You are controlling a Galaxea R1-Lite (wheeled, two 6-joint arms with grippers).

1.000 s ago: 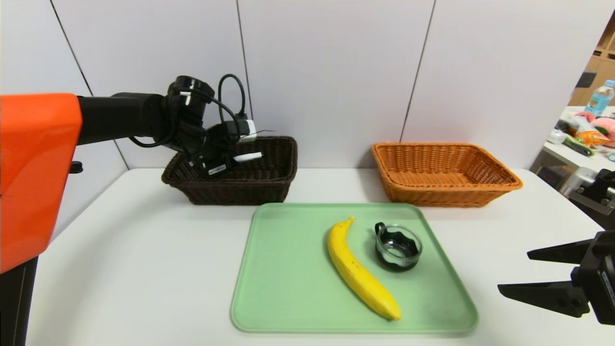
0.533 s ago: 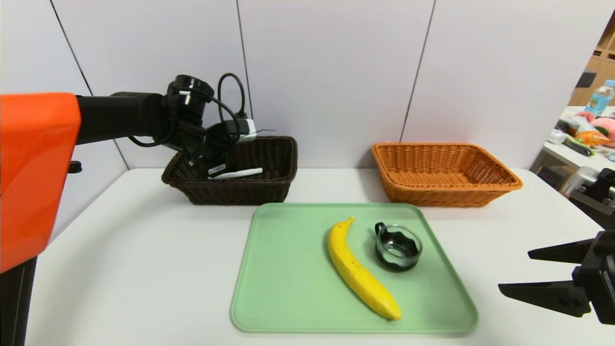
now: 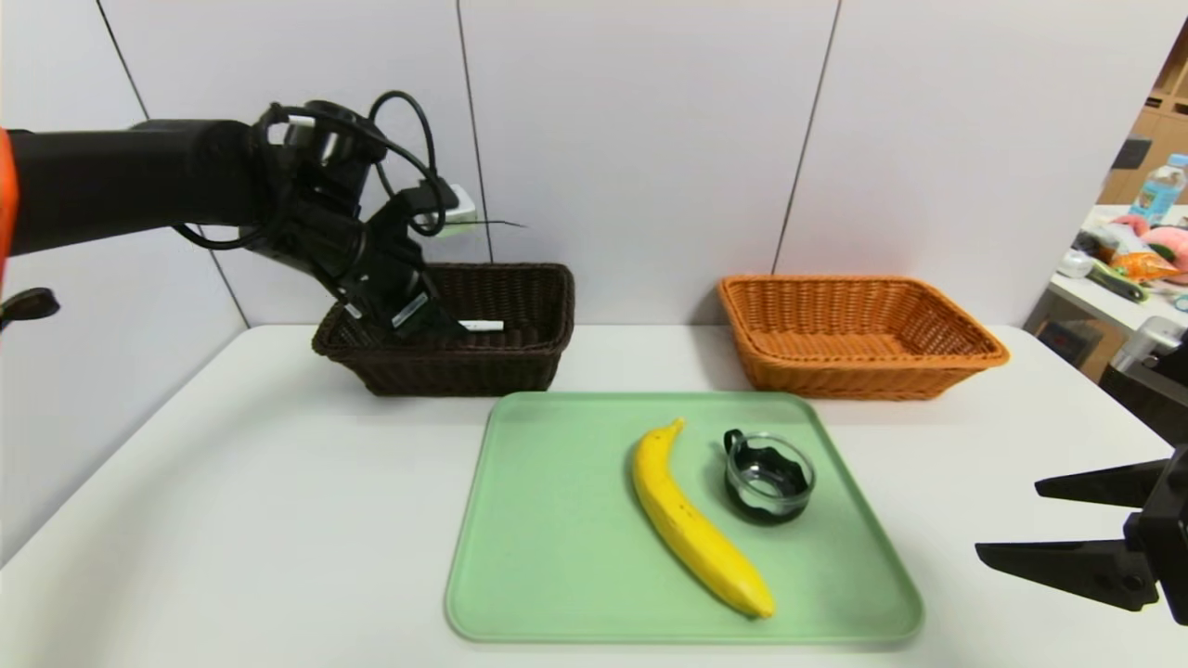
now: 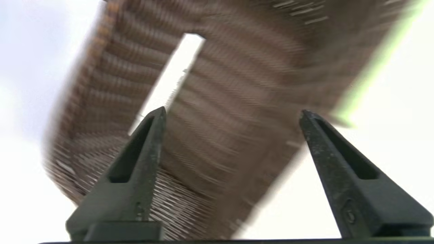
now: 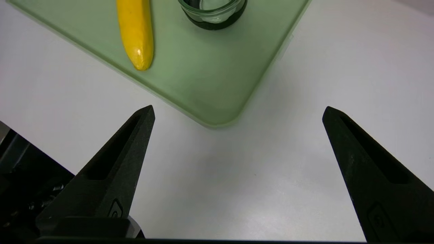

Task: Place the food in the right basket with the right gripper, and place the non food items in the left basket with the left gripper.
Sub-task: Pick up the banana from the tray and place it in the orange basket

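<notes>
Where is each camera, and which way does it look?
Head view: high on the robot, looking down at the table; both arms show, left gripper over the dark basket.
Left wrist view: on the left arm, facing that basket and the white stick; open fingers show.
Right wrist view: on the right arm, facing the green tray; open fingers show.
Shared: banana, glass jar.

A white bench (image 3: 278, 520) stands against pale wall panels (image 3: 640, 139). At the far right edge, a second table (image 3: 1100, 295) holds a plastic bottle (image 3: 1162, 188) and colourful clutter (image 3: 1137, 249).
</notes>
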